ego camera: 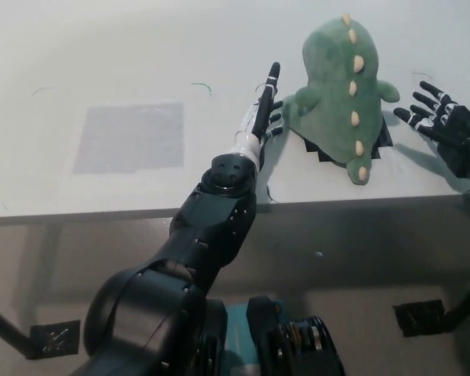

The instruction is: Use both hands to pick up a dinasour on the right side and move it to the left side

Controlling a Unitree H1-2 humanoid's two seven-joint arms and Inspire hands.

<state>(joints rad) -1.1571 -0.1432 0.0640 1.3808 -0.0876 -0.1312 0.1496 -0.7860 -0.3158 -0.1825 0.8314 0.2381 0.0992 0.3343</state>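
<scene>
A: Where is the dinosaur?

B: The green plush dinosaur (341, 86) lies in the upper right of the frame on the white tabletop (125, 55), belly down, its row of cream spikes running from top to lower right. A dark patch (382, 137) shows beneath its lower edge.

A: And the robot hands?

B: The left robot hand (264, 106) sits just left of the toy, near the upper middle of the frame. Its fingers are stretched out flat and pointing up the picture, released, holding nothing. The lower fingers look to be touching the dinosaur's near limb, though I cannot be sure of contact. Its arm runs down toward the lower left as a dark bulk.

A: The other side?

B: The right robot hand (442, 121) is at the right edge, black, fingers spread wide, also released and empty. It is near the toy's right limb but apart from it, casting a shadow on the tabletop.

A: Anything else?

B: A pale grey rectangle (129, 137) lies on the left part of the tabletop, well apart from the toy.
</scene>
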